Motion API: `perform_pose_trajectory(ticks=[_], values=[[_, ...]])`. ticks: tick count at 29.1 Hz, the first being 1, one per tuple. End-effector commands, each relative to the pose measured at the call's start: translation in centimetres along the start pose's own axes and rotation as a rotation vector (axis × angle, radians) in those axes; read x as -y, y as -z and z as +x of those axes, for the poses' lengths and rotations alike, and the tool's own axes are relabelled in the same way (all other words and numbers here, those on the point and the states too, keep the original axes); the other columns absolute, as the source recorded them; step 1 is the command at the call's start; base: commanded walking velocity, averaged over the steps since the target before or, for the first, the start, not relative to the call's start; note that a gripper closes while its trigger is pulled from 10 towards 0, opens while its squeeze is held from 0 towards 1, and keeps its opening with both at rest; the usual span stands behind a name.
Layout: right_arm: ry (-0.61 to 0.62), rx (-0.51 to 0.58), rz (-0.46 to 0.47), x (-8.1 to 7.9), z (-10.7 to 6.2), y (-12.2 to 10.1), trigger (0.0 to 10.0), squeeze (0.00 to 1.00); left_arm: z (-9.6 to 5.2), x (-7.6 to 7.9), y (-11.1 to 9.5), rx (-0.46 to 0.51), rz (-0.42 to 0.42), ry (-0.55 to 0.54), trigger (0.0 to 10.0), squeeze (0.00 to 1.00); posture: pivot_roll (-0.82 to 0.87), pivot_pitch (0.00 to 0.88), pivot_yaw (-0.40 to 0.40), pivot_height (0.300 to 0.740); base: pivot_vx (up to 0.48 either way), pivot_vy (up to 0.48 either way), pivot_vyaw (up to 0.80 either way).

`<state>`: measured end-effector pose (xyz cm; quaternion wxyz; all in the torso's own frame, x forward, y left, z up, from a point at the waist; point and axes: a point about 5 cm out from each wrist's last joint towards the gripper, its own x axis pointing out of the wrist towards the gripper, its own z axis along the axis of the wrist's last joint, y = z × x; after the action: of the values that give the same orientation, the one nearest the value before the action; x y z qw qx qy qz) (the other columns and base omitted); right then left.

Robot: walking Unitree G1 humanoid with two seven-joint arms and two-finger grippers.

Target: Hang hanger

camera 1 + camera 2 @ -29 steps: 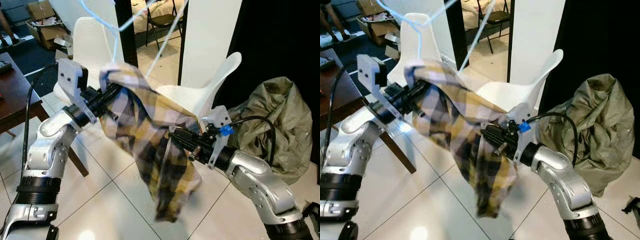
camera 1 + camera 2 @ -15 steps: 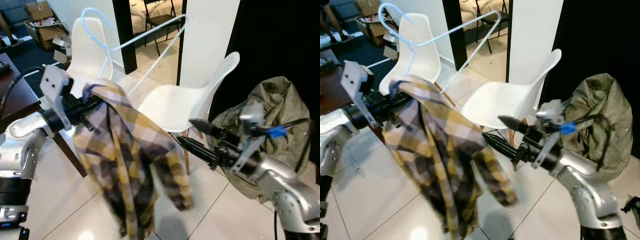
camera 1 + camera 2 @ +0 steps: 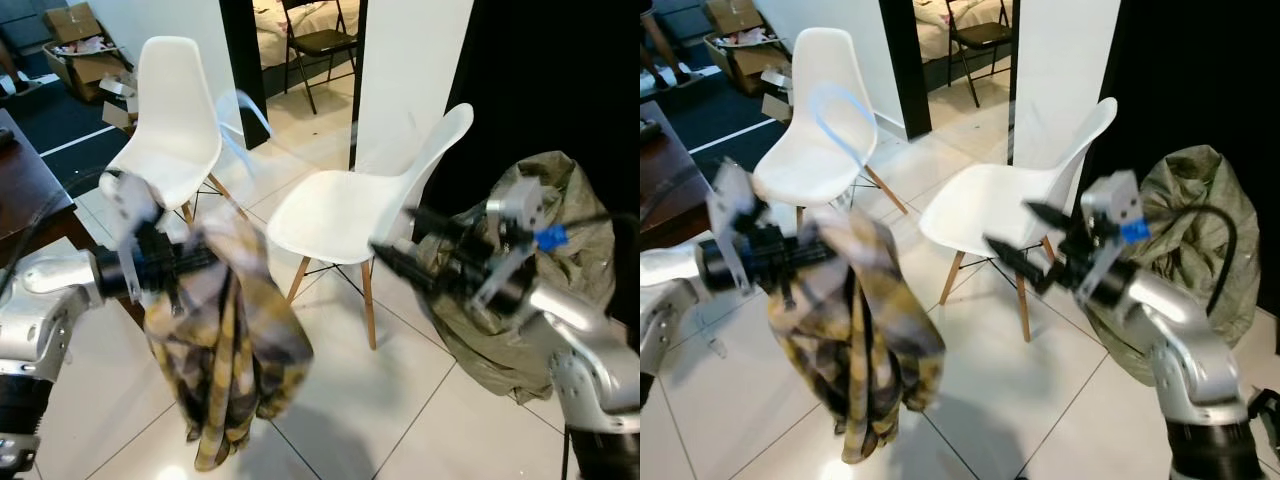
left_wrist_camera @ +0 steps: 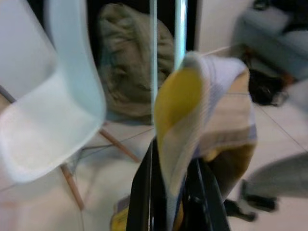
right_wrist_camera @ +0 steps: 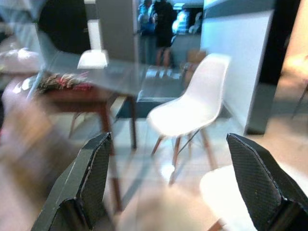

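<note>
Since the earlier frames we see the plaid shirt (image 3: pixel 225 345) drop from a spread drape between the two arms to a bunch hanging lower left of the head views, and the right gripper (image 3: pixel 1025 245) has let go of it and drawn back to the right. Starting at the left edge, a dark wooden table (image 3: pixel 25 190) sits at mid-left, with cardboard boxes (image 3: pixel 75 35) in the upper left corner. Our left gripper (image 3: pixel 185 262) reaches in from the lower left, its fingers (image 4: pixel 144 192) clenched on the shirt's collar end, the cloth dangling below toward the tiled floor (image 3: pixel 370 410). From that grip the pale blue hanger (image 3: pixel 840 120) rises, blurred, its loop showing in front of the left white chair (image 3: pixel 175 110) in the upper left; in the left wrist view its thin wires (image 4: pixel 166 53) run straight up from the fingers. We cannot tell how much of the hanger is inside the shirt. At centre stands a second white chair (image 3: pixel 370 200), with a black folding chair (image 3: pixel 320 40) beyond the doorway at top centre. Right of centre, our right gripper hovers over that chair's seat edge with its two fingers (image 5: pixel 91 178) spread wide and nothing between them. At the right edge, an olive green bundle (image 3: pixel 560 250) lies heaped against the black backdrop.
</note>
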<state>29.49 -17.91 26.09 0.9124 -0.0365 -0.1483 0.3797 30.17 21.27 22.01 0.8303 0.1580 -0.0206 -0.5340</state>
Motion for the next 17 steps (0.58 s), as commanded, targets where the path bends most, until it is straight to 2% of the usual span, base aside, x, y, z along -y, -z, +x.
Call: perform_pose_trajectory(ticks=[1,3,4,5,10,11,17], values=[[0.023,0.009,-0.022,0.4,-0.2,-0.2,10.0,0.0,-0.6,0.0,-0.1,-0.043,0.02,0.04,10.0,0.0,-0.05,0.118,0.069,0.74,0.0,0.0,0.0],[0.014,0.022,-0.069,0.9,-0.3,-1.3,10.0,0.0,-1.6,-0.3,1.0,-0.155,0.02,0.086,10.0,0.0,-0.04,0.12,0.067,0.74,0.0,0.0,0.0],[0.014,0.022,-0.069,0.9,-0.3,-1.3,10.0,0.0,-1.6,-0.3,1.0,-0.155,0.02,0.086,10.0,0.0,-0.04,0.12,0.067,0.74,0.0,0.0,0.0],[-0.012,0.027,-0.084,0.9,-0.4,-1.7,10.0,0.0,-2.2,-0.4,1.5,-0.199,0.019,0.104,10.0,0.0,-0.05,0.123,0.067,0.74,0.0,0.0,0.0],[-0.075,0.013,-0.103,0.4,-0.7,-1.9,10.0,0.0,-2.7,-0.7,1.7,-0.231,0.017,0.108,10.0,0.0,-0.04,0.123,0.067,0.74,0.0,0.0,0.0],[-0.222,-0.042,-0.112,-1.1,-1.0,-1.4,10.0,0.0,-2.8,-1.0,1.5,-0.237,0.027,0.122,10.0,0.0,-0.04,0.126,0.067,0.74,0.0,0.0,0.0],[-0.363,-0.106,-0.107,-2.7,-1.3,-0.6,10.0,0.0,-2.5,-1.0,1.1,-0.229,0.037,0.147,10.0,0.0,-0.05,0.126,0.066,0.74,0.0,0.0,0.0]])
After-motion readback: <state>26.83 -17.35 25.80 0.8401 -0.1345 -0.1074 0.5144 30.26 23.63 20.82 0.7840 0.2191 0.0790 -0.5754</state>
